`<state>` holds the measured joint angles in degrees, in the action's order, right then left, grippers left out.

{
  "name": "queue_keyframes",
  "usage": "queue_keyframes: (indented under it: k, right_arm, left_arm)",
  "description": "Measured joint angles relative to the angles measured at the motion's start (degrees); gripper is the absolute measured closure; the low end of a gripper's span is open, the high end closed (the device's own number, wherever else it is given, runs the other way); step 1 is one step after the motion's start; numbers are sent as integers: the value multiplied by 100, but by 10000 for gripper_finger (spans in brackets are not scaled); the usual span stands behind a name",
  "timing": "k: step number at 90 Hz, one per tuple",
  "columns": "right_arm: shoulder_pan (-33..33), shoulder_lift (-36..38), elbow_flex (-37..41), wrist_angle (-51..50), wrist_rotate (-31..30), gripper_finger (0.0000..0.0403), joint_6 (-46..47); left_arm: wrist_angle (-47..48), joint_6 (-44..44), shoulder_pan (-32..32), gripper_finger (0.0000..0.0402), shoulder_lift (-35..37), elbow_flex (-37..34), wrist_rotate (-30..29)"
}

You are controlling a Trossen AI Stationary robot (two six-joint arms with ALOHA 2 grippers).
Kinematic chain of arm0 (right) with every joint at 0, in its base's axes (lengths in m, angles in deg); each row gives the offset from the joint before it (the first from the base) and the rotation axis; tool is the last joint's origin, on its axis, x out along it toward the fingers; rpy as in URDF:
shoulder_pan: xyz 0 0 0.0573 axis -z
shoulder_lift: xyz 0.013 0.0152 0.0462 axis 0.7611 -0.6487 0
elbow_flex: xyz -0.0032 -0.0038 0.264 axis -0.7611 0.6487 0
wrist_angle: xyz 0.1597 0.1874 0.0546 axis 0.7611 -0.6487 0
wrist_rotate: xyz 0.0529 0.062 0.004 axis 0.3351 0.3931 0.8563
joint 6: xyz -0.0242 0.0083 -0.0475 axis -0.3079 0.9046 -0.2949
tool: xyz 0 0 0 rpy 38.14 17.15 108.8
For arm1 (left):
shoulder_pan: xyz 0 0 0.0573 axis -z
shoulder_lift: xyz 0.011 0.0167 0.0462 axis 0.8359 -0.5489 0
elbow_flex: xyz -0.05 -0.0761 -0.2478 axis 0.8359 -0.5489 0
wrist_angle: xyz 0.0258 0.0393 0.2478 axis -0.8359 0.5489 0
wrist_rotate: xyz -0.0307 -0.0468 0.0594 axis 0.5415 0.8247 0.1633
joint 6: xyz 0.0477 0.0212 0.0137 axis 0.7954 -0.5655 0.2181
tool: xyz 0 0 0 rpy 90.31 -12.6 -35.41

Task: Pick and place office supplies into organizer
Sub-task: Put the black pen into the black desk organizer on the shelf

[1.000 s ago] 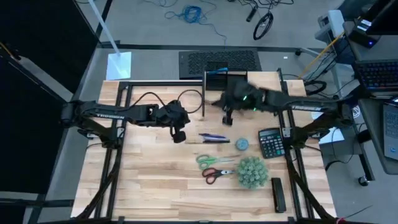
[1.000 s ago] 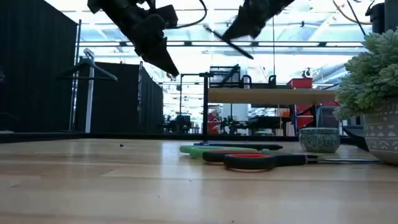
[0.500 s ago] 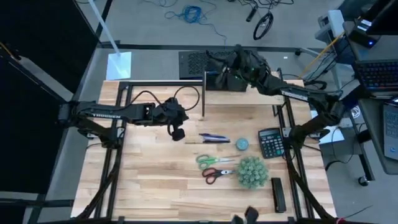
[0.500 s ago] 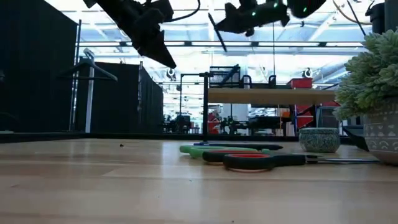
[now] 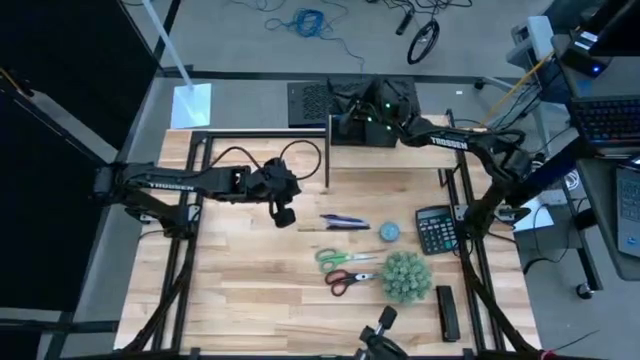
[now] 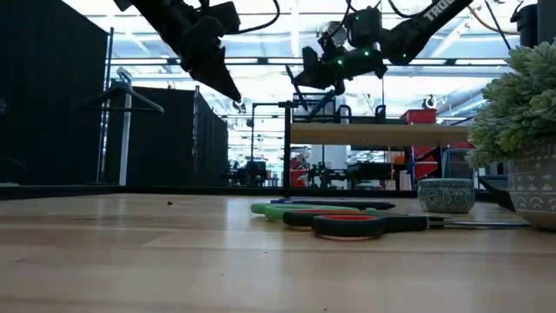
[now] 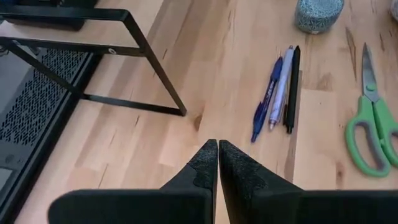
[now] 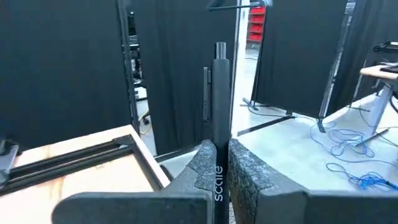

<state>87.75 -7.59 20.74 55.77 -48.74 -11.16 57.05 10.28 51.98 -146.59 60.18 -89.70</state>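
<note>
Three pens (image 5: 343, 221) (image 7: 277, 93) lie side by side on the table, with the blue-grey disc (image 5: 389, 231) (image 6: 446, 195) to their right. Nearer me lie the green-handled scissors (image 5: 340, 257) and the red-handled scissors (image 5: 350, 281). The black organizer (image 5: 372, 135) (image 6: 314, 104) stands on the wooden riser at the far edge. My right gripper (image 5: 347, 106) (image 8: 221, 149) hangs above it, shut on a dark pen (image 8: 221, 93). My left gripper (image 5: 283, 213) (image 7: 217, 146) hovers shut and empty above the table, left of the pens. My right gripper pinches the dark pen's lower part (image 8: 219, 140) between its two fingers. The rest of the pen, with its clip (image 8: 206, 93), sticks out past the fingertips. The pen is lifted clear, above the far edge of the table.
A black calculator (image 5: 434, 229) lies right of the disc, and a fuzzy green plant ball (image 5: 405, 277) right of the scissors. The wooden riser (image 5: 425, 128) has a black frame leg (image 7: 155, 68). A large black mesh panel (image 5: 320, 100) lies beyond the far edge.
My right gripper has carried the dark pen from above the table's middle up and toward the far edge, to above the organizer, turning as it went. The pen has swung round with it.
</note>
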Motion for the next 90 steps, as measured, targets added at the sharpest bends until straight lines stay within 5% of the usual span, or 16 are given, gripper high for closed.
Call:
queue_keyframes:
  k: [90]
  right_arm:
    - [-90,157,0,-643,-11,245,-133]
  left_arm:
    - [18,98,0,398,-2,0,12]
